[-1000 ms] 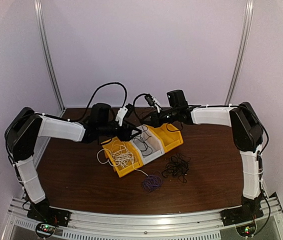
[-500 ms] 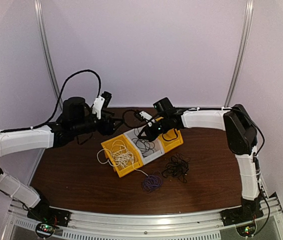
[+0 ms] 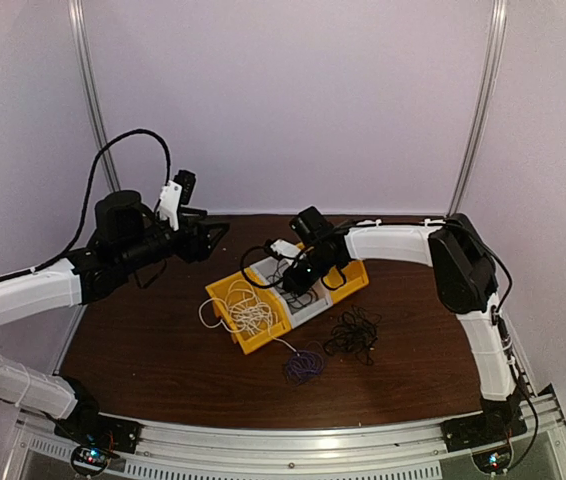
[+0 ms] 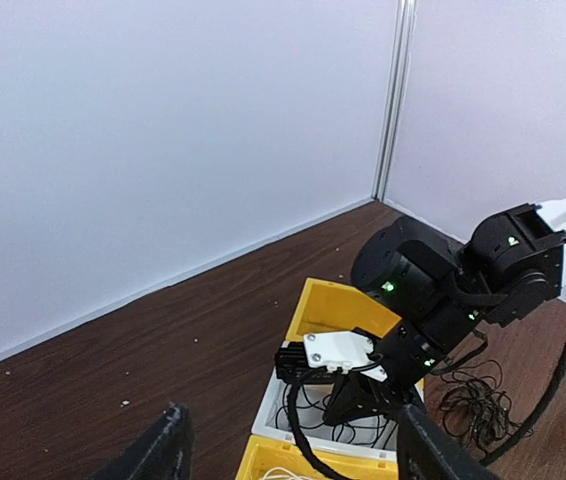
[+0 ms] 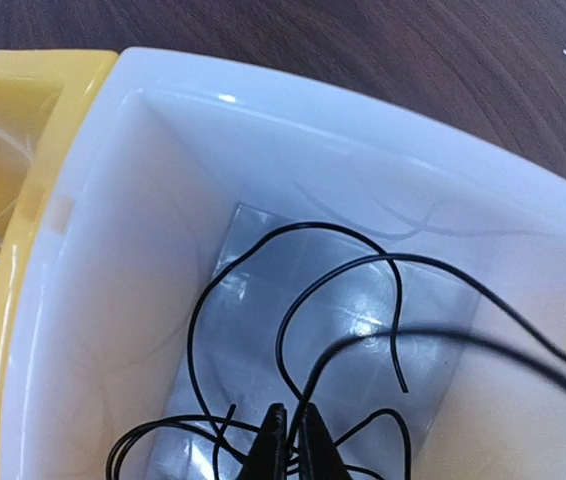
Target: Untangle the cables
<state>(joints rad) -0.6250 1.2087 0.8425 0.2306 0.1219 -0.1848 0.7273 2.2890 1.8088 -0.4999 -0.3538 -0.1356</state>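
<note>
The cables lay sorted by colour around a row of three joined bins at mid-counter. A white cable [image 3: 248,315] was heaped in loose loops in the near yellow bin [image 3: 221,300], with one loop hanging over its left wall and a strand trailing over its near edge onto the wood. A thin black cable [image 5: 263,300] curled in open arcs on the floor of the white bin [image 5: 163,150]. A black tangle [image 3: 353,335] sat on the counter [image 3: 153,350] just right of the bins, and a small purple cable [image 3: 303,365] was bunched near it, toward the arms. The right end effector [image 5: 291,440] reached down inside the white bin. Its tips were clenched together, a strand of the black cable running out from between them, and the bin's walls stood close on three sides. The far yellow bin [image 3: 356,282] lay just beyond it. The left end effector [image 4: 293,455] hung well above the counter's far left with its fingers [image 4: 168,450] spread wide and nothing between them. Bare wood stretched below it and along the near edge, and the booth walls closed off the back and both sides.
</note>
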